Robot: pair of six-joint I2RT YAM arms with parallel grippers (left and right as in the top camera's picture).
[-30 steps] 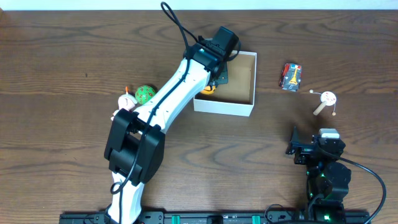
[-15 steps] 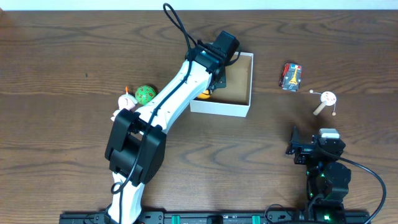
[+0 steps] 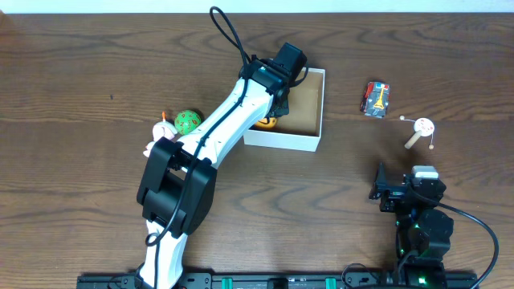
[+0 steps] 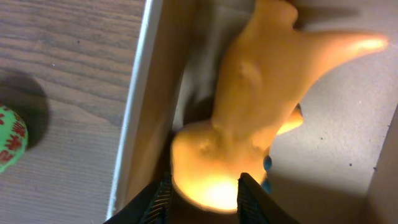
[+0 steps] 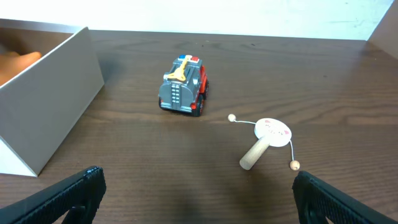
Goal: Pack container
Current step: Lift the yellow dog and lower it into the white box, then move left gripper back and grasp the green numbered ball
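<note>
The container (image 3: pixel 283 142), a shallow white box with a tan inside, lies at the table's middle back. My left gripper (image 4: pixel 202 199) reaches down into its left side. An orange toy animal (image 4: pixel 255 93) lies on the box floor against the left wall (image 4: pixel 134 106). Its rounded end sits between my parted fingers, with a thin dark gap at the left finger. From overhead only a bit of the orange toy (image 3: pixel 267 122) shows beside the arm. My right gripper (image 5: pixel 199 199) stands wide open over bare table near the front right, holding nothing.
A red and grey toy truck (image 5: pixel 183 86) and a small wooden rattle drum (image 5: pixel 266 142) lie right of the box. A green ball (image 3: pixel 187 120) and a pale figure (image 3: pixel 158 132) lie left of it, beside my left arm.
The box has slid a little to the left with my left gripper inside it. The left jaws have parted around the orange toy. The right arm has not moved.
</note>
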